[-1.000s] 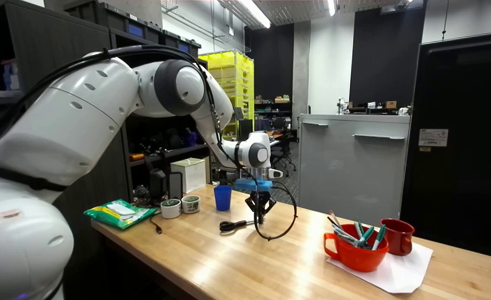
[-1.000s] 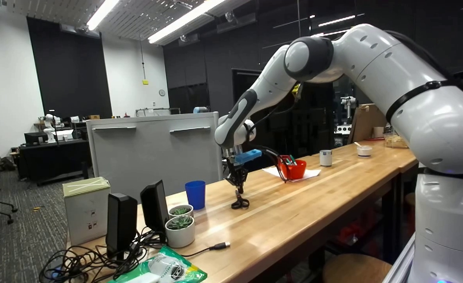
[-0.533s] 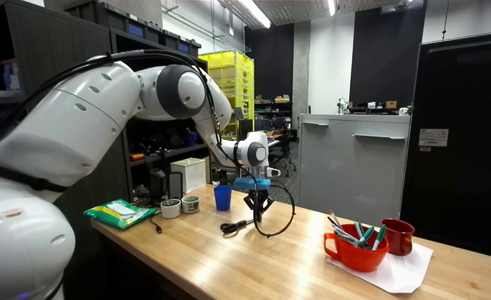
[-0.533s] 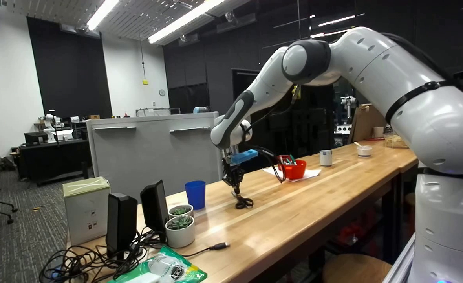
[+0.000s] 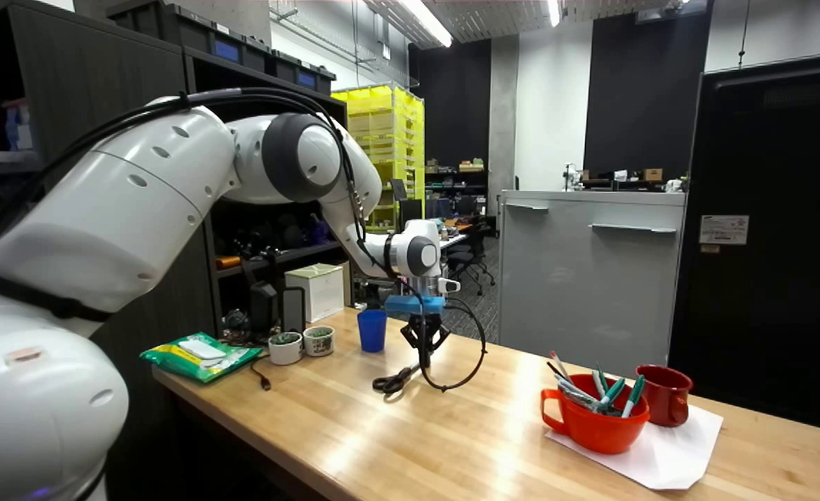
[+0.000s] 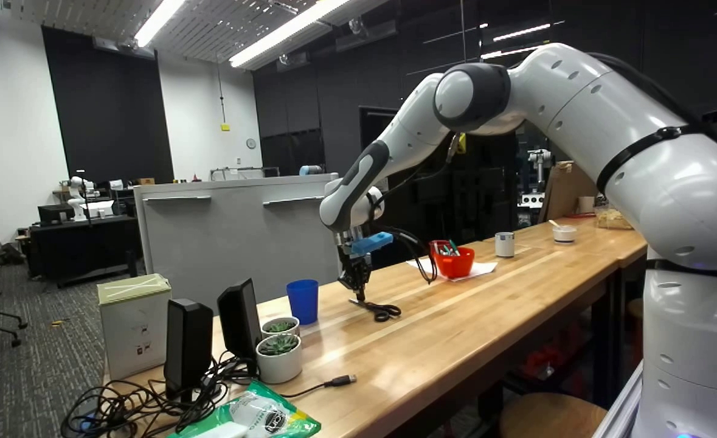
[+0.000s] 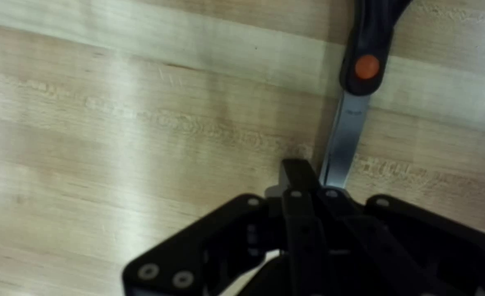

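A pair of scissors with black handles [image 6: 385,312] and an orange pivot lies on the wooden table in both exterior views. In the wrist view its steel blades [image 7: 346,135] run down to the gripper [image 7: 304,174], whose black fingers are pressed together with nothing seen between them. The fingertips stand low at the table, close along the left side of the blades; whether they touch is hard to see. The blade tips are hidden behind the gripper in the wrist view. In an exterior view the gripper [image 5: 425,363] is down at the blade end, handles toward the table's front.
A blue cup [image 5: 372,330] stands behind the scissors, near two potted succulents [image 6: 279,359] and black speakers [image 6: 188,347]. A red bowl [image 5: 601,424] of markers and a dark red mug [image 5: 665,396] sit on white paper. A cable loop [image 5: 479,348] hangs beside the gripper.
My shut gripper has shifted along the table toward the blue cup's side. The scissors have turned on the table, their handles swinging away from the cup and plants.
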Motion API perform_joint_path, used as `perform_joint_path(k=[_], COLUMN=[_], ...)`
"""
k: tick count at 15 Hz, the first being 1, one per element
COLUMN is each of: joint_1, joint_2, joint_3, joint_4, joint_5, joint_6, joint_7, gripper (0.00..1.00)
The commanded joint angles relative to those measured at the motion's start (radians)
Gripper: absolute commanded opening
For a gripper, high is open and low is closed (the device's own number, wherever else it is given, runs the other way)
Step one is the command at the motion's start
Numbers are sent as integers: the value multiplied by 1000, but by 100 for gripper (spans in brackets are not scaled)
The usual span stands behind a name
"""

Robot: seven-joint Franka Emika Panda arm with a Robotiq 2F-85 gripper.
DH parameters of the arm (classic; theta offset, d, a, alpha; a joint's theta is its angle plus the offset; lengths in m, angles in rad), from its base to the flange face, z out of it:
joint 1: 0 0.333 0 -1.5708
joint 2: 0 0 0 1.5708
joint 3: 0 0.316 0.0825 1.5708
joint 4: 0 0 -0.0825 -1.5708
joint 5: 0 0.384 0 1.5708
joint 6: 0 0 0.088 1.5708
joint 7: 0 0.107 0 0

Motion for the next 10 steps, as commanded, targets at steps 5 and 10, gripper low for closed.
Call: perform_joint_path(k=[5,10], joint_1=[15,20], joint_2=[7,13], joint_3=[9,15], joint_4=[24,33], joint_5=[-51,-54], joint_6=[-27,-27], joint_7=[1,-1], gripper=[0,0])
